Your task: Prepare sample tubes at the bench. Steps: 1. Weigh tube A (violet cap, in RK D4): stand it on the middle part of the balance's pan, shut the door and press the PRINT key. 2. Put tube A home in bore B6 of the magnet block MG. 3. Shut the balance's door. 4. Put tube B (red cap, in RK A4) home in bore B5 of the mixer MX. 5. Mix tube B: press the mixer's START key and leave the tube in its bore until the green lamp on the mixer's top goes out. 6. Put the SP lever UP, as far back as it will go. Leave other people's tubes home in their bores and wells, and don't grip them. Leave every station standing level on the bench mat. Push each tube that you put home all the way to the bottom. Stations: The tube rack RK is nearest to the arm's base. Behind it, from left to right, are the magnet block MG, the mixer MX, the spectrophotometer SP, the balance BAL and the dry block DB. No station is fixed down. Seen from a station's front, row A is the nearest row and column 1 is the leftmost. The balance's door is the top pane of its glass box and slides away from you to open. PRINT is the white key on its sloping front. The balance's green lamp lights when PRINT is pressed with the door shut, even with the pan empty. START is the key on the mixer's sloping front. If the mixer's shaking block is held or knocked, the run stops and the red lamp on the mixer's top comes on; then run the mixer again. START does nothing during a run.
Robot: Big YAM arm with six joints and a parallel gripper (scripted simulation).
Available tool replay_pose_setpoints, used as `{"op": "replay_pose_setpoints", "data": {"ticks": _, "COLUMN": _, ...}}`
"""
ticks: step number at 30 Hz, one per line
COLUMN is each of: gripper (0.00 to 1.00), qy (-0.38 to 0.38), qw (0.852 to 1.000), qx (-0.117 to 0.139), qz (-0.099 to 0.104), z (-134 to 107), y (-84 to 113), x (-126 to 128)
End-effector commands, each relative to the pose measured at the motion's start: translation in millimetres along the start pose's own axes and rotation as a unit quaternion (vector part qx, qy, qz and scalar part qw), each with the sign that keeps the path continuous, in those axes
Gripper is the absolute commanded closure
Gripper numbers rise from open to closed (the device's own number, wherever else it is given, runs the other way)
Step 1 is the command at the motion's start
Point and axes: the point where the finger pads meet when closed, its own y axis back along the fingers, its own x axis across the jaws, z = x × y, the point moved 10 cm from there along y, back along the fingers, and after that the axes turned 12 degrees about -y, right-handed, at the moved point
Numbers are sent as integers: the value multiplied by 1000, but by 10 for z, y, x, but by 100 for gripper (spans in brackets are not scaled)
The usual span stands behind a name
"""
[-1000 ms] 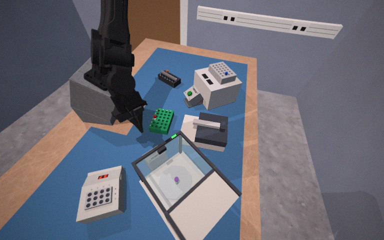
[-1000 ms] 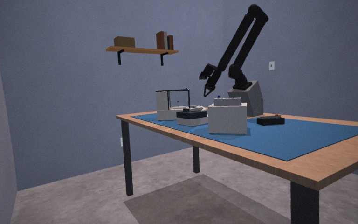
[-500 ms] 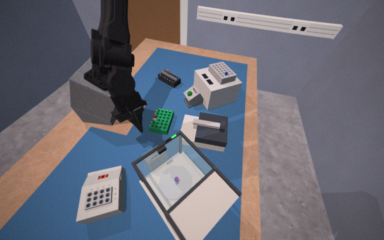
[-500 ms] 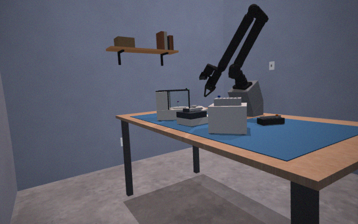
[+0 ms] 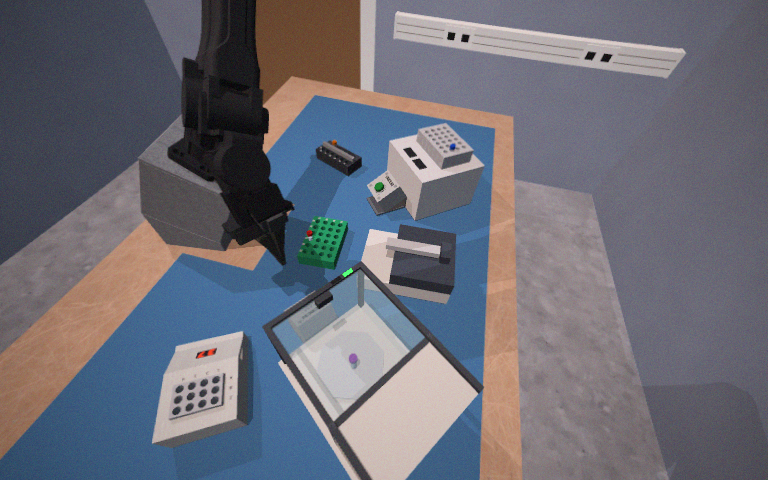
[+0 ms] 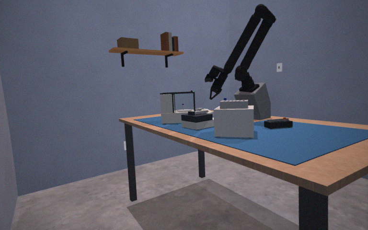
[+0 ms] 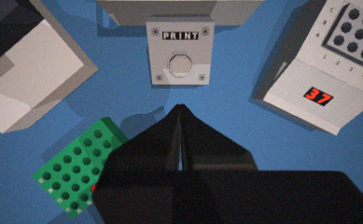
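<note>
My gripper [image 5: 284,263] [image 6: 211,98] [image 7: 180,111] is shut and empty, raised in front of the balance [image 5: 415,410] [image 6: 168,118]. The PRINT key [image 7: 180,65] lies just ahead of the fingertips in the wrist view, clear of them. The balance's green lamp [image 5: 347,272] is lit, and its top pane appears shut. Tube A, violet cap [image 5: 352,358] [image 6: 182,104], stands on the pan [image 5: 331,371], near its middle. Tube B, red cap [image 5: 309,233] [image 7: 94,189], is in the green rack [image 5: 318,259] [image 7: 101,125], partly hidden by the gripper in the wrist view.
The mixer [image 5: 444,193] [image 6: 233,123] holds a blue-capped tube; its top lamps [image 5: 409,152] look dark. The magnet block [image 5: 346,166] [image 6: 278,124] has an orange-capped tube. The spectrophotometer [image 5: 421,273] [image 6: 196,117], with its pale lever [image 5: 414,247] lying low, and the dry block [image 5: 236,386] [image 7: 296,84] flank the balance.
</note>
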Motion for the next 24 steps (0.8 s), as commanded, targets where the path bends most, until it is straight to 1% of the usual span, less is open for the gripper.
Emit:
{"op": "replay_pose_setpoints", "data": {"ticks": 1, "gripper": 100, "qy": 2, "qw": 1000, "qx": 3, "qz": -4, "z": 9, "y": 8, "x": -23}}
{"op": "replay_pose_setpoints", "data": {"ticks": 15, "gripper": 100, "qy": 2, "qw": 1000, "qx": 3, "qz": -4, "z": 9, "y": 8, "x": -23}}
{"op": "replay_pose_setpoints", "data": {"ticks": 16, "gripper": 70, "qy": 2, "qw": 1000, "qx": -2, "qz": -3, "z": -15, "y": 34, "x": -22}}
{"op": "replay_pose_setpoints", "data": {"ticks": 19, "gripper": 70, "qy": 12, "qw": 1000, "qx": -20, "qz": 1, "z": 229, "y": 86, "x": 28}}
{"op": "replay_pose_setpoints", "data": {"ticks": 24, "gripper": 70, "qy": 14, "qw": 1000, "qx": -21, "qz": 1, "z": 283, "y": 170, "x": 43}}
